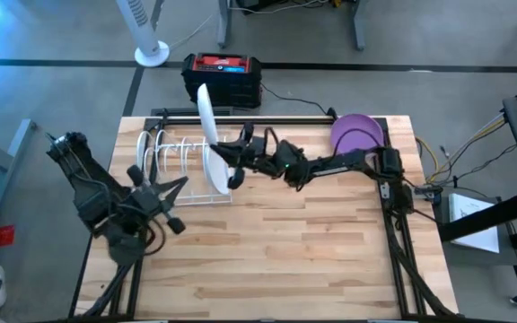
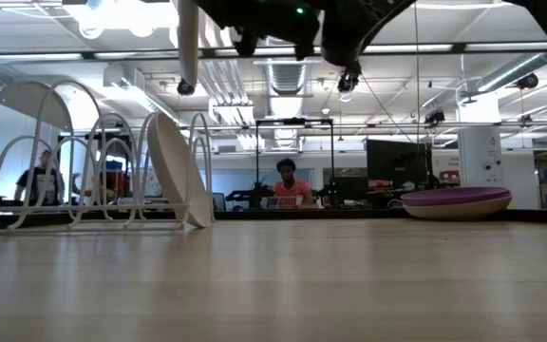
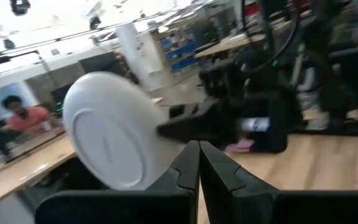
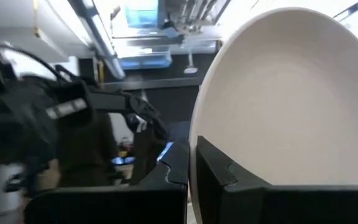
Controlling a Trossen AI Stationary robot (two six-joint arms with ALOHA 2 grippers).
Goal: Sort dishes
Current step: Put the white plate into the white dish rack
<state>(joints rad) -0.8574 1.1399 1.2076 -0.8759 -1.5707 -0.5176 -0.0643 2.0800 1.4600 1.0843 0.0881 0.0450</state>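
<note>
I see a white plate [image 1: 206,114] held on edge above the white wire dish rack [image 1: 173,152], just left of centre in the upper half of the high view. My right gripper [image 1: 225,150] is clamped on its rim. A second white plate [image 1: 216,167] stands tilted in the rack's right end. A purple dish stacked on a cream-white one sits at the table's upper right. My left gripper [image 1: 176,187] waits at centre left beside the rack, fingers together.
</note>
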